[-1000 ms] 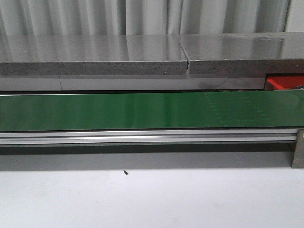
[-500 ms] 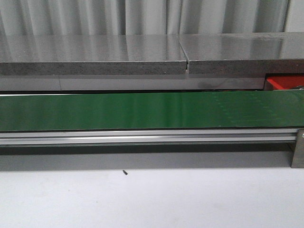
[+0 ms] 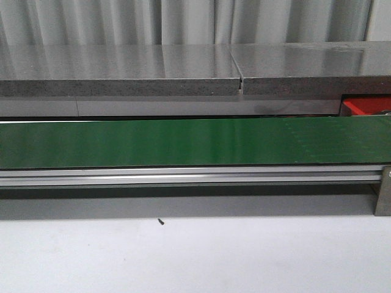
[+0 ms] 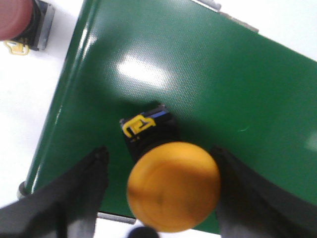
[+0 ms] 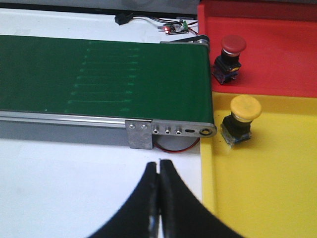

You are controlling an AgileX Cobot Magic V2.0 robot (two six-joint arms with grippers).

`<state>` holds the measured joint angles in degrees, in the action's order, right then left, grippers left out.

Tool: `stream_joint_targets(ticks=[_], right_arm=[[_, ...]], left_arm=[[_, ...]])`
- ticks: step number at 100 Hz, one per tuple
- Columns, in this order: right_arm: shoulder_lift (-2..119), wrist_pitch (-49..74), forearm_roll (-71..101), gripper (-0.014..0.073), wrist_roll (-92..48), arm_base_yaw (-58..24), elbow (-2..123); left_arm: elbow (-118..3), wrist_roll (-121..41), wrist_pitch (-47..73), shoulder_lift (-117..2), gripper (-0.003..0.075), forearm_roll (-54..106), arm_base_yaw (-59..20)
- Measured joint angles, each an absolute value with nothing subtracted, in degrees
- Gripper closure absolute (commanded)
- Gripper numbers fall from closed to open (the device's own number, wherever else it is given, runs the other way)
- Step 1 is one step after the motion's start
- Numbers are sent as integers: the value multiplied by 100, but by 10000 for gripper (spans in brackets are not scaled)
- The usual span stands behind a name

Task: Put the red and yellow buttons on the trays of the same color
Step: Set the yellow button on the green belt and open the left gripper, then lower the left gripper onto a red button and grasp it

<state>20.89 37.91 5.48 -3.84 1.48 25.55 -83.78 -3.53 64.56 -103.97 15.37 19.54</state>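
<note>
A yellow mushroom-head button (image 4: 173, 186) on a black base with a yellow clip lies on its side on the green belt (image 4: 208, 84), close to the belt's end. The left gripper (image 4: 161, 191) hovers over it with its jaws spread wide, one dark finger on each side of the yellow cap; neither finger touches it. Just off the belt's end, on the white table, part of another button with a red cap (image 4: 17, 17) shows at the frame's corner.

At the belt's other end two shallow trays sit side by side. The red tray (image 5: 277, 59) holds a red button (image 5: 233, 45) near the belt roller. The yellow tray (image 5: 262, 188) next to it holds a second yellow button (image 5: 245, 108). The right gripper (image 5: 159, 183) hangs over the white table beside the yellow tray, its jaws pressed together and holding nothing. In the front view only a corner of the red tray (image 3: 365, 107) is visible behind the belt, and neither arm appears there.

Likely risks: the round, smooth cap could slip or roll out if the fingers close off-centre, and being near the belt's end it could be nudged over the edge. If the belt is running, the button may drift out from between the fingers before they close
</note>
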Motion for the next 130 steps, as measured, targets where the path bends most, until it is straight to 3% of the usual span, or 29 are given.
stream_joint_targets(ticks=[53,74,130], right_arm=[[2089,3791,548,708,-384,148,2555],[2089,3791,548,708,-384,148,2555],[2089,3791,548,708,-384,148,2555]], left_arm=[[-9190,-507,6493,-10019,241,1870,1966],[-9203,-336,6461,-10019,246,1719,2323],[-9208,552,5941,-11127,246,1462,2794]])
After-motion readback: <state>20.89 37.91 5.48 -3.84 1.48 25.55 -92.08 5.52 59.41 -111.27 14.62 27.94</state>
